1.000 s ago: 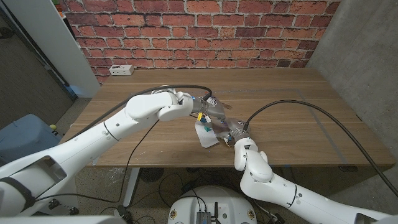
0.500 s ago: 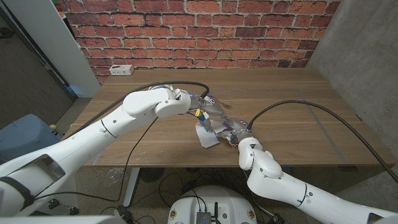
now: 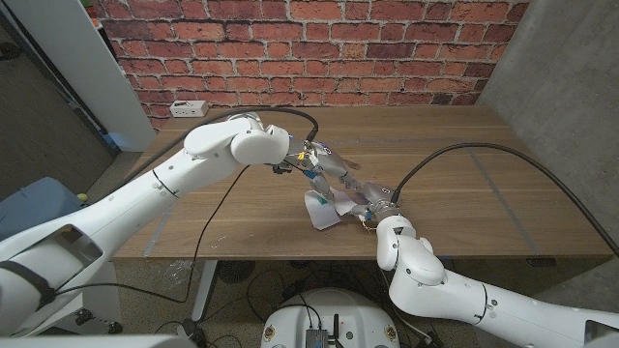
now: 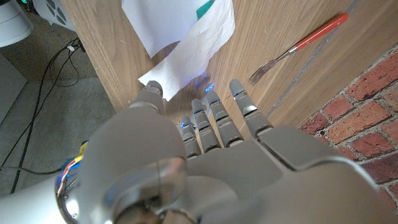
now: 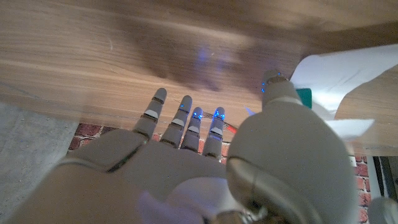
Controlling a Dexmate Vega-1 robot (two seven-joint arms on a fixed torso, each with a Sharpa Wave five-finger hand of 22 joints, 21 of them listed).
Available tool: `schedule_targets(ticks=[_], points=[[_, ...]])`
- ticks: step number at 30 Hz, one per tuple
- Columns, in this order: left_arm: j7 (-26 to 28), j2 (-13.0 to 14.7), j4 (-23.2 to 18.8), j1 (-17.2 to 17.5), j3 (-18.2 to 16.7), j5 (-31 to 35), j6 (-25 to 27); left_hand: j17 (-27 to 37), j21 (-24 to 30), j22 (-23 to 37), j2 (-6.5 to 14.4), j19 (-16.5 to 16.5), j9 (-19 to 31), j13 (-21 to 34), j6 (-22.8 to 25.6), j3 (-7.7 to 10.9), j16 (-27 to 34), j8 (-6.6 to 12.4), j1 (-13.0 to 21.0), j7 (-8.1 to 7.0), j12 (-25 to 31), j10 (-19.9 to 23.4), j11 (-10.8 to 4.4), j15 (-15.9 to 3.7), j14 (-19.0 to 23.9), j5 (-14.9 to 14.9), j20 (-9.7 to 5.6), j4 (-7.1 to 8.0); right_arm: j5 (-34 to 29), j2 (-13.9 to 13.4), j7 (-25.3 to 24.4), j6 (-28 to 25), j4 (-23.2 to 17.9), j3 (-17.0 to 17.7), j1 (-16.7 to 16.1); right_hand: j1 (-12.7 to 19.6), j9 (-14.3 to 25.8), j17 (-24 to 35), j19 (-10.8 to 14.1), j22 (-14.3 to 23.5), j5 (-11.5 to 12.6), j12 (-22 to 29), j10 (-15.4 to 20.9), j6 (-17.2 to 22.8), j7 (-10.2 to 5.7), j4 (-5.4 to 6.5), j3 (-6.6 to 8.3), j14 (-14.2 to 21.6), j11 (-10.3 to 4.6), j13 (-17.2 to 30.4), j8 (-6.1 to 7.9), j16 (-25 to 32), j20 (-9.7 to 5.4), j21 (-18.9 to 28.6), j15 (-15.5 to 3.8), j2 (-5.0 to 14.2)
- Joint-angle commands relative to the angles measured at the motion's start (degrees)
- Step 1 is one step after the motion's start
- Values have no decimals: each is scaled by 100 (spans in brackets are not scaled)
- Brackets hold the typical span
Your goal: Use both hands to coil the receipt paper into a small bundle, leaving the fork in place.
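1. White receipt paper lies loosely folded near the table's front edge, between the two hands; no tight coil shows yet.
2. Left hand hangs over the paper's far end, fingers extended and apart, thumb tip at the paper's edge; whether it pinches anything I cannot tell.
3. Right hand sits beside the paper, fingers spread, apparently holding nothing.
4. Red-handled fork lies close by; a wide sweep could knock it.
5. Thin paper may tear or slip off the edge if tugged unevenly.
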Motion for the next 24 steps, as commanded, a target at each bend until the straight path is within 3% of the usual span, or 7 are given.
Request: schedule_targets(ticks=[1,6,13,16,17,20,24], points=[[158,106,446,-172,-165,-1137,167,-29,24,8,42,41,16,-13,190,39,44,65,-41,29,35,133,18,-159,84,30,12,-10,-3016,209,2221,-570,-129,211,-759,433,5,-13,200,13,-117,41,27,88,-27,-185,328,96,-25,-19,38,49,-64,19,-70,301],[337,124,700,-216,-184,-1473,122,-74,22,8,39,56,16,-42,387,55,60,108,-64,8,44,249,10,-201,157,32,24,-28,-2563,232,1814,-432,-412,623,-1139,931,6,-79,428,-12,-139,146,279,361,86,-374,797,305,73,-52,112,105,-179,18,-168,533],[552,76,1078,-329,-123,-1630,231,-118,25,8,58,85,16,-74,527,87,76,122,-75,52,45,354,6,-239,233,41,25,-50,-1097,551,-8,613,-675,1884,-2260,1248,9,-171,1000,-58,381,392,1020,1025,342,-381,1395,1071,251,-110,227,337,-418,-78,-415,89],[571,9,1294,-430,-41,-1671,285,-129,23,8,67,86,17,-83,569,100,77,126,-75,76,41,374,16,-258,249,44,27,-57,-552,648,-230,749,-765,2138,-2363,1413,6,-203,1152,-57,559,425,1164,1170,412,-401,1646,1291,291,-134,220,388,-502,-102,-422,33],[566,-21,1380,-472,-11,-1697,305,-132,23,8,68,86,17,-85,572,102,78,125,-76,83,39,377,15,-256,255,45,27,-58,-413,635,-190,707,-793,2134,-2303,1259,5,-215,1185,-37,594,400,1141,1126,474,-285,1663,1235,435,-145,174,351,-474,-108,-368,20],[619,-95,1631,-560,43,-1800,316,-144,25,9,74,100,17,-96,629,108,82,132,-95,137,29,387,19,-261,277,44,33,-56,-196,557,-177,512,-816,1935,-2033,-430,5,-182,905,57,28,371,1191,1089,568,551,1406,1155,543,-114,65,311,-272,-247,-281,200],[653,-186,1987,-660,94,-2082,189,-153,21,10,67,103,20,-115,725,74,87,140,-218,213,13,413,48,-223,290,26,47,-2,88,386,107,-51,-871,1438,-1365,-1724,4,-74,531,75,-723,278,978,1034,530,1078,978,758,502,-45,24,230,-108,-437,-83,91]])
